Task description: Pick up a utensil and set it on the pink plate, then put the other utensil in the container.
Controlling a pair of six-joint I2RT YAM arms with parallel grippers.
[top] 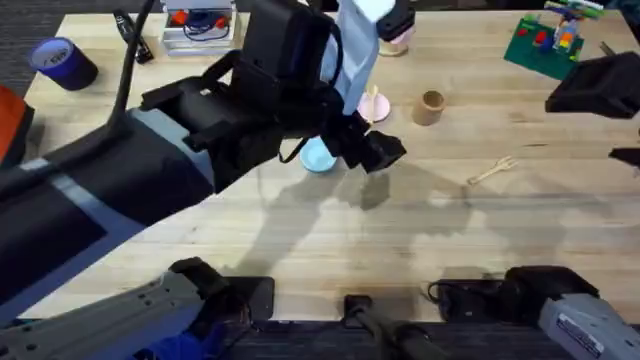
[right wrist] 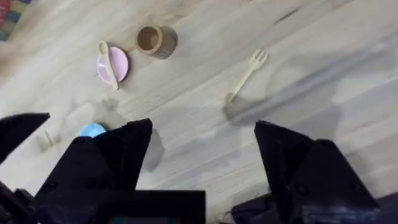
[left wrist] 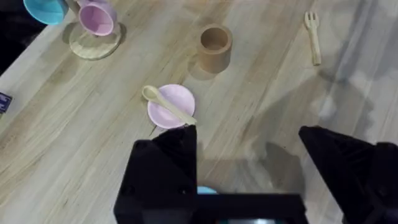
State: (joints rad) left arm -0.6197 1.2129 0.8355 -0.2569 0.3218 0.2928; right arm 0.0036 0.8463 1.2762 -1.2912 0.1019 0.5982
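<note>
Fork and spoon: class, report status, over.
Both grippers open, empty. Spoon lies across pink plate. Fork on table, apart from container. Path clear.

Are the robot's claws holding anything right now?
No, nothing. Both grippers are open and empty: the spoon lies on the pink plate, and the fork lies on the table, untouched.

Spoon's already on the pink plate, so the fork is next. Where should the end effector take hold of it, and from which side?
Grip the fork mid-handle from straight above, fingers across its width: it lies flat on the table, so only its narrow sides offer purchase.
</note>
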